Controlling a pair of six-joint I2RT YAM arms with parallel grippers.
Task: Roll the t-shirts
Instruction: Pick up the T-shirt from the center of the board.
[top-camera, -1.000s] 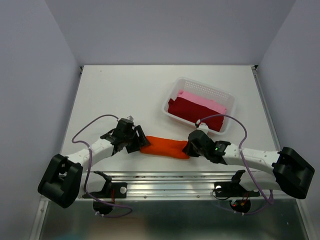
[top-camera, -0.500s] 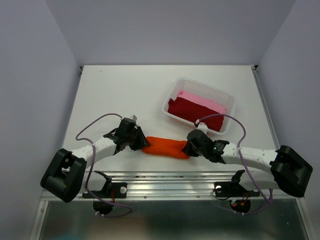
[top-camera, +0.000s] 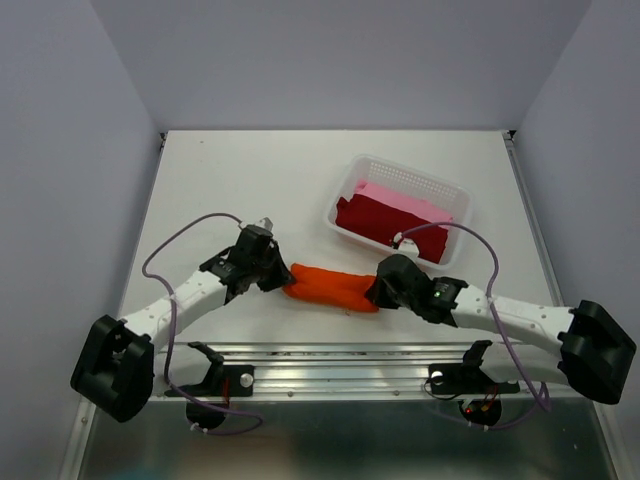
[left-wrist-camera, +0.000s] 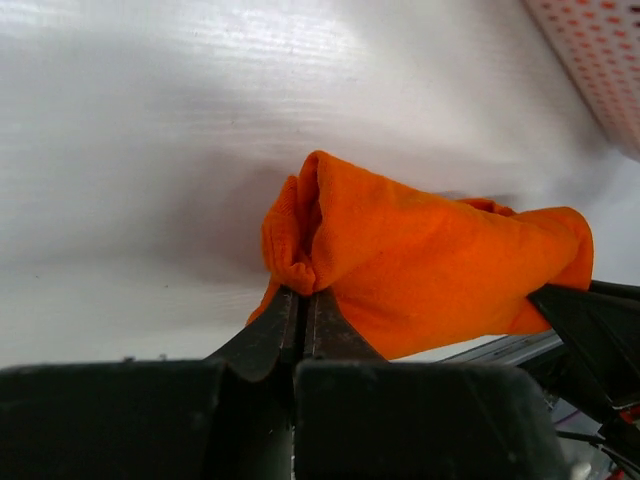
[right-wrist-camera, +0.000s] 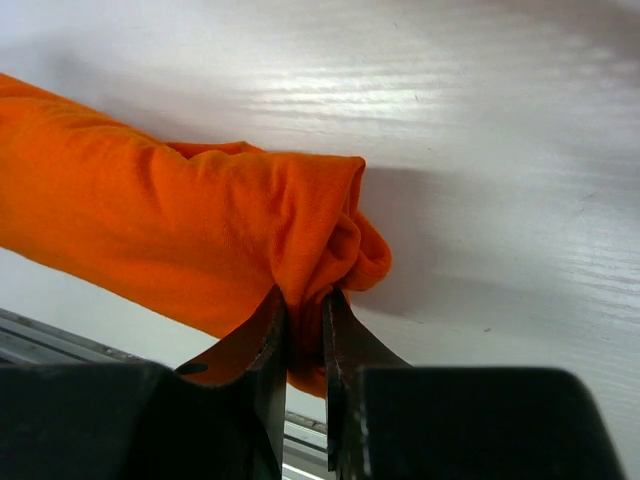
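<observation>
The white table (top-camera: 230, 180) sits between pale walls; the orange t-shirt (top-camera: 330, 284), rolled into a log, is held just above it near its front edge, long axis running left to right between the arms; the left gripper (top-camera: 284, 279) is pinched closed on the roll's left end, the right gripper (top-camera: 377, 290) clamped on a fold at its right end; the basket (top-camera: 415, 175), holding the dark red t-shirt (top-camera: 380, 218) and pink t-shirt (top-camera: 405, 200), stands just beyond, far right.
</observation>
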